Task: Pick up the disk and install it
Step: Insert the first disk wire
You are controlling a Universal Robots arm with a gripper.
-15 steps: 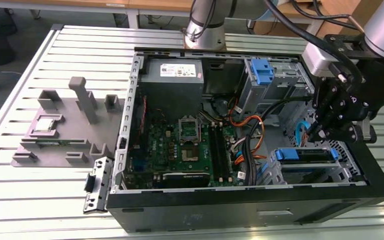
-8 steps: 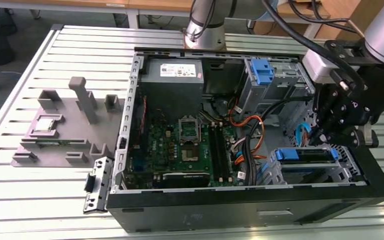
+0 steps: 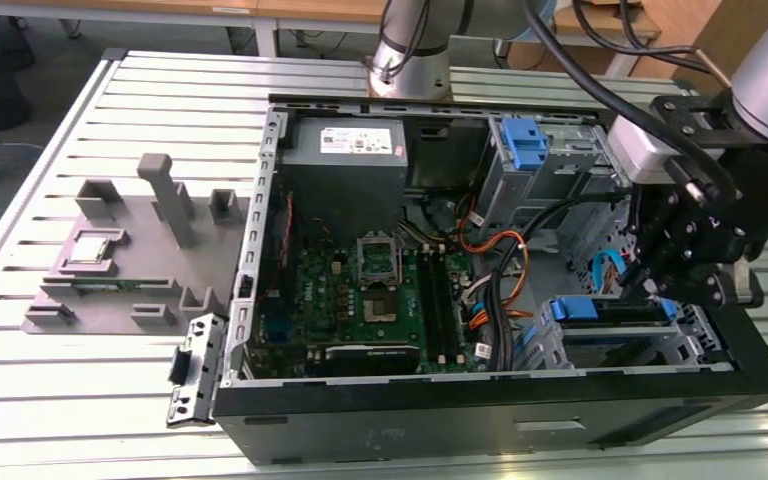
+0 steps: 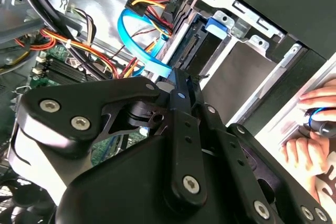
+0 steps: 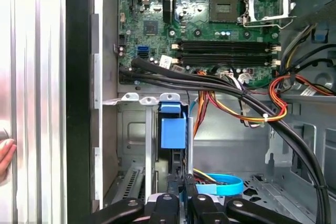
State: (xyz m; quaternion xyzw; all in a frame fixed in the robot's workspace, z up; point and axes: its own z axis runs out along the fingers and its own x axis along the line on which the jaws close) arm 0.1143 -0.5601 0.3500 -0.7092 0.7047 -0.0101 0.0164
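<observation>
The disk (image 3: 595,311) sits edge-on in the drive bay at the case's front corner, on the exterior view's right. Its blue carrier tab (image 5: 172,127) pokes out of the metal cage, and its connector end (image 4: 193,51) faces the case interior. My gripper (image 3: 652,291) hangs right over that bay. In both wrist views the gripper (image 4: 181,80) (image 5: 187,181) has its fingers pressed together, the tips resting against the disk's connector end. The label face of the disk is hidden inside the cage.
A blue flat cable (image 4: 137,45) and bundled power wires (image 5: 262,111) run close beside the bay. The motherboard (image 3: 371,290) covers part of the case floor. A grey fixture tray (image 3: 131,265) lies on the exterior view's left. A person's hand (image 4: 315,124) rests outside the case wall.
</observation>
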